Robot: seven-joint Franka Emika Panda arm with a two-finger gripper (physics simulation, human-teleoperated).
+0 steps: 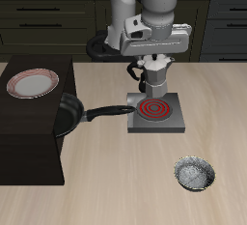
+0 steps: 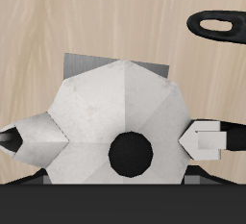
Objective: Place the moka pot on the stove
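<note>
The stove (image 1: 156,114) lies at the centre of the exterior frame, its red coil bare. Above its back edge, the moka pot (image 1: 154,77) hangs clenched between the 2 fingers of the gripper (image 1: 153,65). The frying pan (image 1: 68,115) sits beside the stove.

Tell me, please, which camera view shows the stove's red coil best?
The exterior view: the stove lies fully visible there, red coil facing the camera. In the wrist view the moka pot covers nearly all of it; only grey stove corners peek out behind it.
</note>
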